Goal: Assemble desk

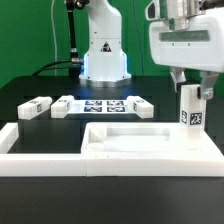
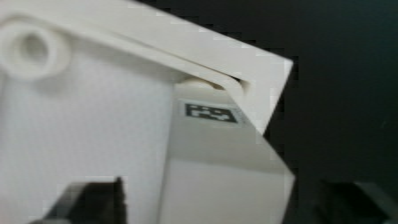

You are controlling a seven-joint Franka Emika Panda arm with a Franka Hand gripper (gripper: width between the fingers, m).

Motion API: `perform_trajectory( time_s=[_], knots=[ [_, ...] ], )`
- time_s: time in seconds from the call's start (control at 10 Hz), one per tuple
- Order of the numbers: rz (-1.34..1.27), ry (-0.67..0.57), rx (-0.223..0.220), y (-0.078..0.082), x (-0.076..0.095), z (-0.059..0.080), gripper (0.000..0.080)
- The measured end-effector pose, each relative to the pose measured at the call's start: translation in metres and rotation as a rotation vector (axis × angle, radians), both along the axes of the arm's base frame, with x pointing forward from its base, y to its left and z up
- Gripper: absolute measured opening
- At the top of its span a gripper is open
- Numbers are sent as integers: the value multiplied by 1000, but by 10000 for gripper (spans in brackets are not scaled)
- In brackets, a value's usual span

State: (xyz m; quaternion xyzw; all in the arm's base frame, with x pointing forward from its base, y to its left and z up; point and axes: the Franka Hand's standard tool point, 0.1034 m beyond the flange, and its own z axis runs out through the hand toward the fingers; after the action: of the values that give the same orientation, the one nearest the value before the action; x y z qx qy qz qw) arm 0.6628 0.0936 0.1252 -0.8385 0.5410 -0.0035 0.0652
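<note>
The white desk top (image 1: pixel 150 142), a shallow rimmed rectangle, lies near the table's front. My gripper (image 1: pixel 191 92) is opening around a short square white leg (image 1: pixel 190 108) with a black-and-white tag. The leg stands upright on the top's far corner at the exterior view's right. In the wrist view the leg (image 2: pixel 228 165) runs between my dark fingers (image 2: pixel 93 202), its tag facing the camera. Beyond it lies the desk top (image 2: pixel 80 120) with a round socket hole (image 2: pixel 32 45) at one corner.
The marker board (image 1: pixel 100 105) lies behind the desk top. Loose white legs lie beside it (image 1: pixel 35 107), (image 1: pixel 63 104), (image 1: pixel 141 107). Long white border bars (image 1: pixel 60 160) run along the front and the exterior view's left. The robot base (image 1: pixel 103 50) stands at the back.
</note>
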Motion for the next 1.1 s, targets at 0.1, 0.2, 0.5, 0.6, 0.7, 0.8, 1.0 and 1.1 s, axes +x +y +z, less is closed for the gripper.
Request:
perform_trajectory(
  time_s=[0.1, 0.2, 0.5, 0.6, 0.7, 0.8, 1.0, 1.1],
  knots=[
    [163, -17, -22, 2, 0, 4, 567],
    [192, -21, -25, 1, 0, 2, 632],
    [454, -49, -47, -1, 1, 2, 649],
    [599, -72, -64, -7, 4, 2, 649],
    [784, -96, -103, -9, 8, 2, 649],
    [954, -100, -132, -3, 7, -1, 649],
    [1157, -109, -149, 16, 1, -7, 649],
    [1198, -113, -164, 21, -3, -12, 649]
  ],
)
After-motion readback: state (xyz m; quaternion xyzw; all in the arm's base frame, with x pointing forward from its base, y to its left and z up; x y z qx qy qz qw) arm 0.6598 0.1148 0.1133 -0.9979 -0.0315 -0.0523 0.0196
